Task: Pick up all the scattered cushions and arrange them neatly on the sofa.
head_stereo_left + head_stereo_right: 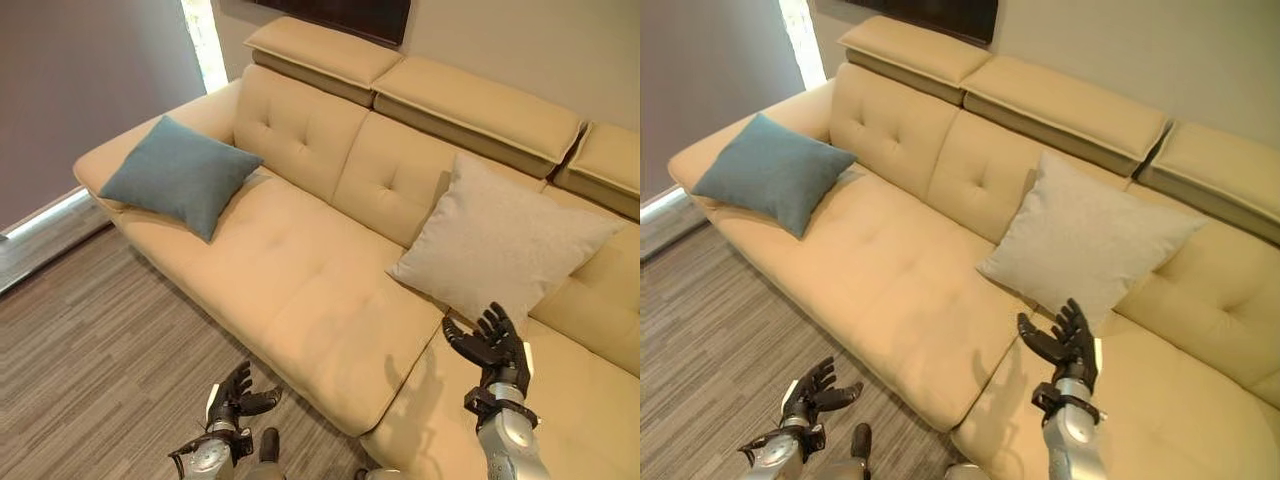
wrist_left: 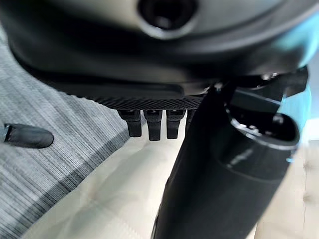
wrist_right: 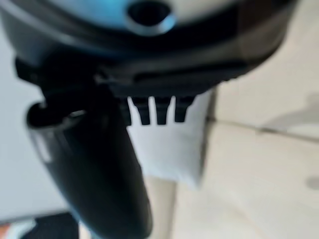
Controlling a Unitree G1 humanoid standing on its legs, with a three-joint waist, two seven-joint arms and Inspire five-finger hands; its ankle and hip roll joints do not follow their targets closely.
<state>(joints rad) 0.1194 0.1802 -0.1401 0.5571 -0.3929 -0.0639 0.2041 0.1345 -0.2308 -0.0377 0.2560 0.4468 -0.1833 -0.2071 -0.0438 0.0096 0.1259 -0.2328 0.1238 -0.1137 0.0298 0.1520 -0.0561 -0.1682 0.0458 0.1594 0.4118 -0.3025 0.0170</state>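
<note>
Two cushions are on the cream sofa (image 1: 300, 290): one blue cushion (image 1: 180, 175) and one light grey cushion (image 1: 500, 245). There are two hands, and neither holds anything.

The grey cushion stands tilted against the sofa's backrest, one corner pointing down at the seat. That corner lies just beyond the fingertips of the right hand (image 1: 492, 345) — near them, but apart. The blue cushion lies at the far end of the seat, propped partly on the armrest, well away from both hands and up beyond the fingers of the left hand (image 1: 238, 395).

The right hand is raised over the seat, palm turned left, fingers pointing toward the grey cushion, spread and nearly straight, the thumb held out to the side. In the right wrist view the grey cushion (image 3: 172, 149) shows past the short row of fingers (image 3: 158, 112), with a seam of the seat running beside it.

The left hand hangs low over the grey wood-look floor (image 1: 90, 340), in front of the sofa's edge — fingers loosely apart and slightly bent, thumb out. Its wrist view shows the fingers (image 2: 152, 127) over the line where sofa meets floor.
</note>
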